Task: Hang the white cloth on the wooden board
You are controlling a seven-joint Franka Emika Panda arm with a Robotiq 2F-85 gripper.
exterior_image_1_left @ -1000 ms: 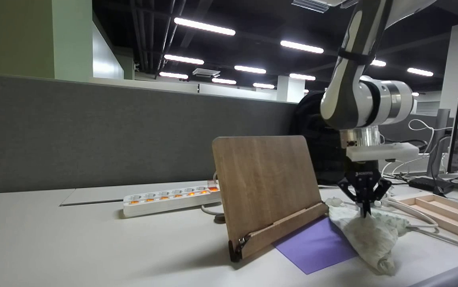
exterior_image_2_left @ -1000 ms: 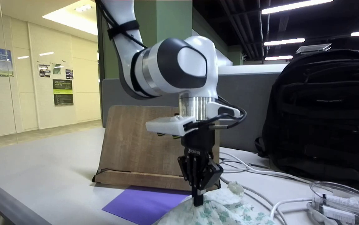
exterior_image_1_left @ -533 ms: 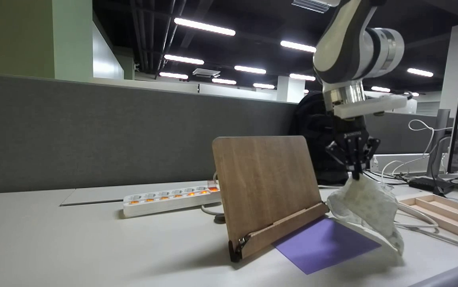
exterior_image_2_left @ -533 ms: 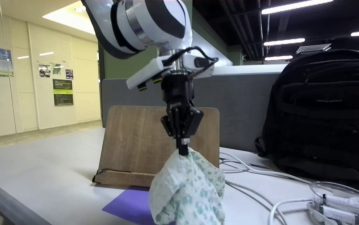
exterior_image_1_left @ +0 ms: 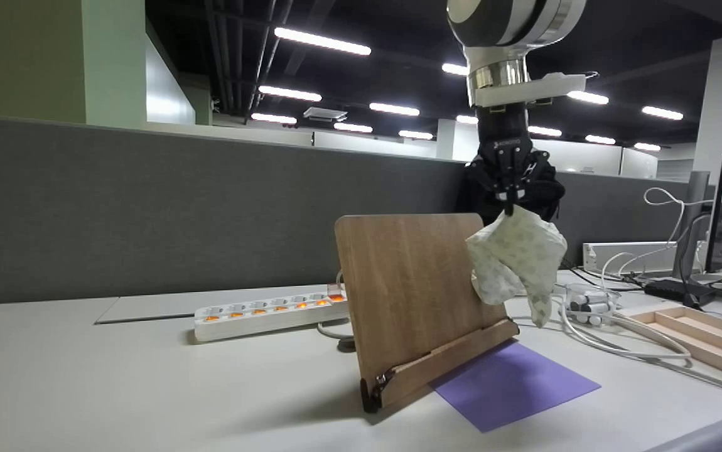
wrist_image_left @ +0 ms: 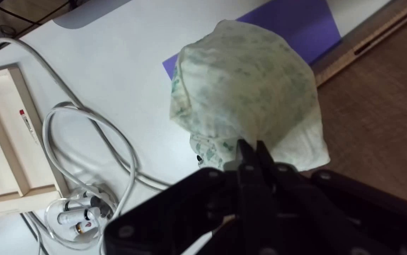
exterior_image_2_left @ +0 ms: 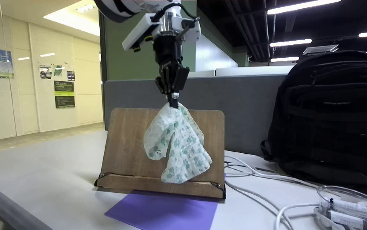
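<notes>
We find the claw (exterior_image_2_left: 173,103) clenched on the white cloth (exterior_image_2_left: 185,153), pinching it at one gathered point. The cloth hangs above the table (exterior_image_1_left: 147,389), in front of the wooden board (exterior_image_1_left: 411,282) in an exterior view; we cannot determine whether cloth and board touch. We judge that the high, single pinch serves to let the fabric fall free, so that it can be draped over the board's upper edge. The board leans back with its ledge (exterior_image_2_left: 129,182) at the foot, a tilt that presumably gives the cloth a surface to rest against. We take the carry to be in hand; the hanging is not yet done.

The cloth is thin and limp, white with green leaf-like print, and drops in two uneven lobes. The board is flat and brown, with visible grain and rounded upper corners. Small metal-looking clips (exterior_image_1_left: 383,378) sit at both ends of the ledge. A smooth purple sheet (exterior_image_1_left: 511,389) lies flat on the table, at the board's foot. We expect such light fabric to slip if too little crosses the edge.
</notes>
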